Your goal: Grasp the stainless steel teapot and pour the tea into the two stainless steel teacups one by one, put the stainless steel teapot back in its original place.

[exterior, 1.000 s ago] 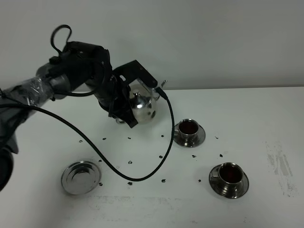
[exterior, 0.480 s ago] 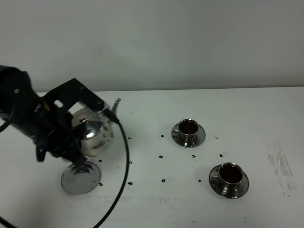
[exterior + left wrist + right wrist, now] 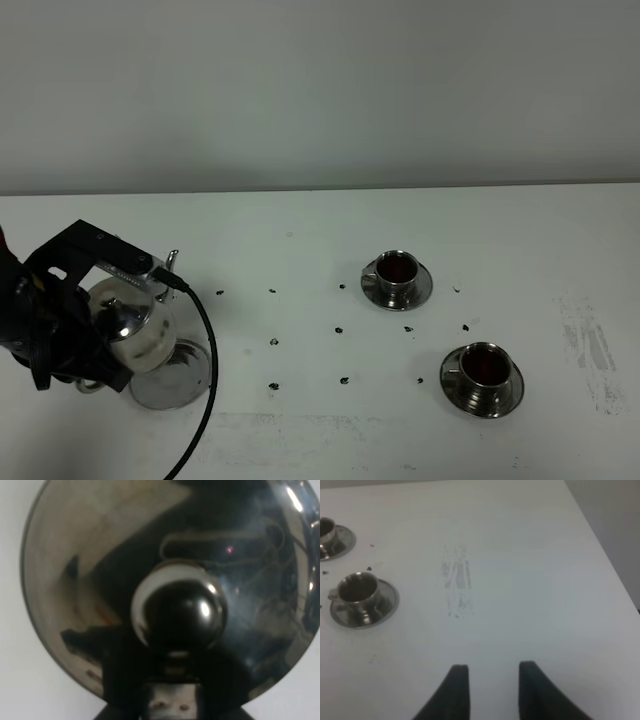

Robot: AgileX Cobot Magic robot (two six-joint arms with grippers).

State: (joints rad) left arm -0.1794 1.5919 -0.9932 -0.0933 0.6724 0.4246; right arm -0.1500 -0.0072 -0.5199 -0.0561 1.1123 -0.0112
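Note:
The stainless steel teapot (image 3: 132,325) sits upright at the front left, over the flat steel coaster (image 3: 188,374); whether it rests on it I cannot tell. My left gripper (image 3: 82,340) is shut on the pot's handle side, its black body hiding that side. In the left wrist view the teapot's lid and knob (image 3: 176,611) fill the frame. The two stainless steel teacups (image 3: 397,270) (image 3: 485,367) stand on saucers at the right, dark tea in both. My right gripper (image 3: 492,669) hovers over bare table, its fingers apart with nothing between them, the cups (image 3: 357,588) (image 3: 327,528) off to one side.
Small dark drops (image 3: 273,341) dot the white table between coaster and cups. A black cable (image 3: 205,360) hangs from the left arm across the front left. A faint scuff (image 3: 590,345) marks the table at the right.
The left arm has carried the teapot from the back middle-left down and leftward to the coaster at the front left. The cups and right gripper have not moved.

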